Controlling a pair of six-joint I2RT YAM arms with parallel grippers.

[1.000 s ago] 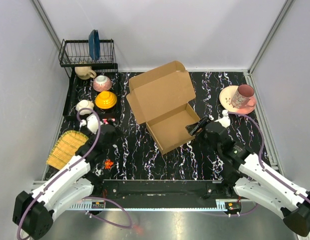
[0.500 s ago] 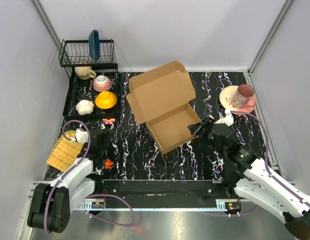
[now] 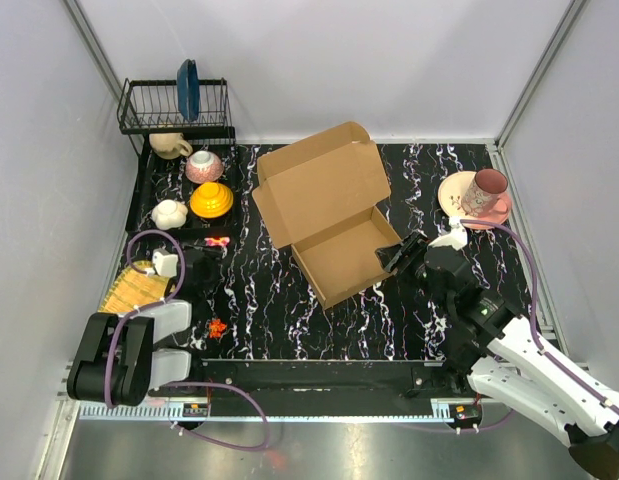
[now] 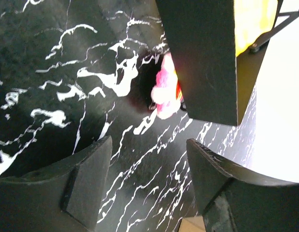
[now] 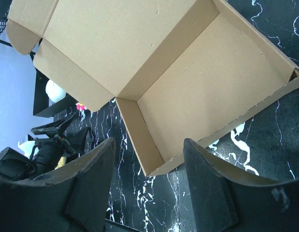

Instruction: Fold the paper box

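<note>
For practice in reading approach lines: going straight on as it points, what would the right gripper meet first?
Probably the paper box: its open tray lies straight ahead of the right gripper.

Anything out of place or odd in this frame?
Nothing looks damaged or spilled. The paper box sits skewed on the table, lid open, and a small orange scrap lies loose near the table's front left.

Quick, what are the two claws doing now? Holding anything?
Left gripper: open, holding nothing.
Right gripper: open, holding nothing, near the paper box.
</note>
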